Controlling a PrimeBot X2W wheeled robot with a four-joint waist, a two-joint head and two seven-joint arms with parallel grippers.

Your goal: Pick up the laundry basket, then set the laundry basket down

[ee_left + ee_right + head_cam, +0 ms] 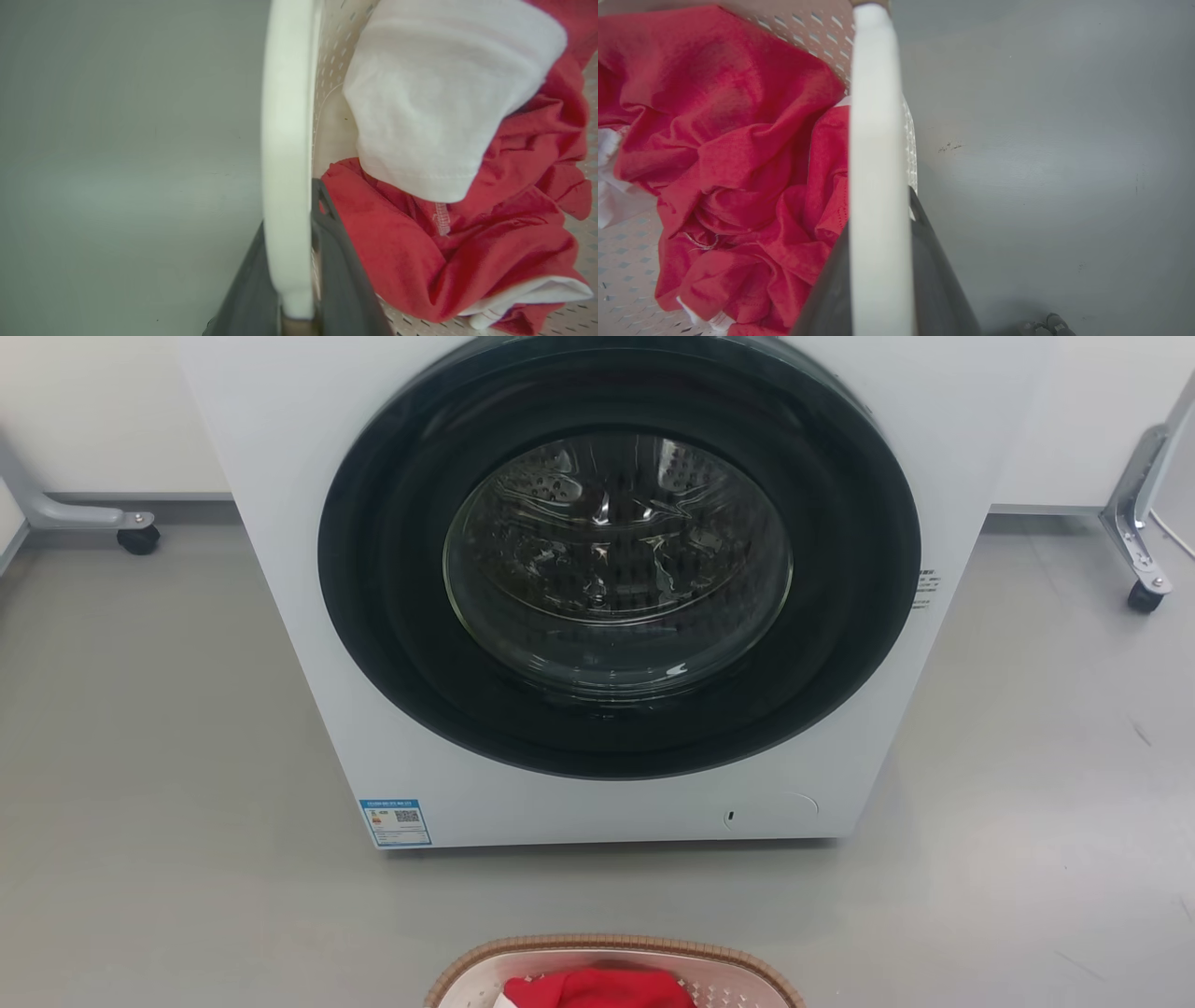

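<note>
The cream-white perforated plastic laundry basket (pixel 611 954) with a brown woven-look rim lies low in the head view, before the white front-loading washer (pixel 597 588). I cannot tell whether it touches the grey floor (pixel 140 756). Inside it are a crumpled red garment (pixel 420 261) and a white cloth (pixel 439 93). The left gripper (pixel 290 207) and right gripper (pixel 878 210) each grip a white side handle (pixel 287 140) with narrow dark fingers (pixel 941 275).
</note>
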